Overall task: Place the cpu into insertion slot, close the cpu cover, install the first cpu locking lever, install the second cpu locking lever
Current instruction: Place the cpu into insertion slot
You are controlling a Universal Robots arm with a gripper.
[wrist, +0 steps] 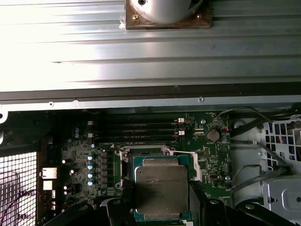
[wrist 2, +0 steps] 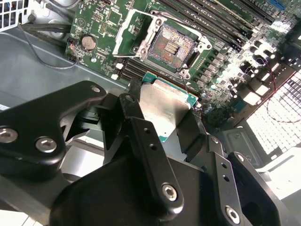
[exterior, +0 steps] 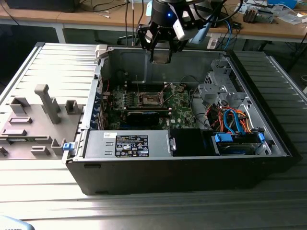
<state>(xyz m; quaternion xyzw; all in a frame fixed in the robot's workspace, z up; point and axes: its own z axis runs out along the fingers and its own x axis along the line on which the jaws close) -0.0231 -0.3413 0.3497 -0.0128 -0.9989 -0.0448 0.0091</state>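
exp: bright | glare: metal slats (wrist: pixel 141 42) blown out | case int. (exterior: pixel 125 67) dim

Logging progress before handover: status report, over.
Gripper shut on cpu, over the motherboard. Insertion slot bare, cpu cover open. Nothing between cpu and slot.

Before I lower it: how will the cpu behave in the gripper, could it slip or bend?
Probably stiff: the cpu is a flat, metal-topped square, so it shouldn't flex. Its smooth top and thin edges may let it slide or tilt in the gripper, which pinches it by opposite edges. Being thin, it is likely light.
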